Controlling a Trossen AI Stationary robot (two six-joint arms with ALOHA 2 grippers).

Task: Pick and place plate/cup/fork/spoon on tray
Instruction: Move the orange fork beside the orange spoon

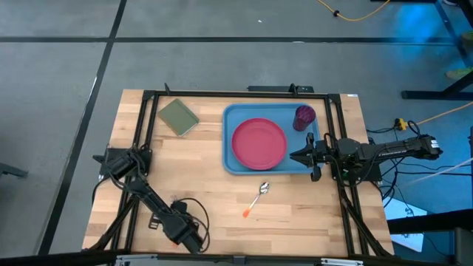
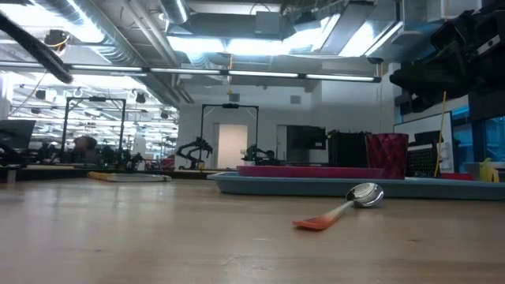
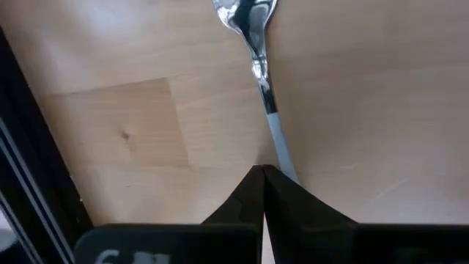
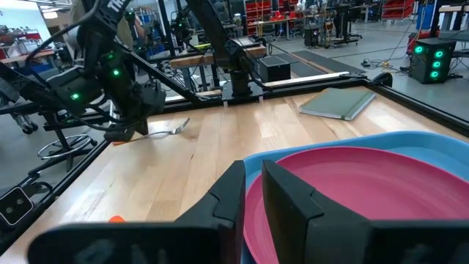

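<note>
Left gripper (image 3: 262,180): down at the left front part of the bench (image 1: 310,214), fingers pressed together with no gap between them.
Fork (image 3: 256,59): lies flat on the bare wood straight ahead of the left gripper, its shiny metal end pointing away. The thin stem runs back under the closed fingertips. Whether the fingers actually pinch it cannot be told.
Right gripper (image 1: 305,156): level with the right-hand rim of the tray (image 1: 230,118), pointing in across it towards the plate (image 1: 259,142). The fingers are slightly spread, with a narrow gap between them and nothing held there.
Plate: pink, flat in the middle of the tray, filling most of its width.
Cup (image 1: 305,116): dark purple, upright in the far right corner of the tray, just beside the plate's edge.
Spoon (image 1: 257,198): on the bench outside the tray, near its front edge. The silver bowl is nearer the tray and the orange handle angles away towards the bench front. Neither gripper touches it.
Tray: light blue, on the right half of the bench towards the back, holding the plate and the cup.
Green pad (image 1: 178,117): square, on the wood to the left of the tray, well apart from both grippers.
</note>
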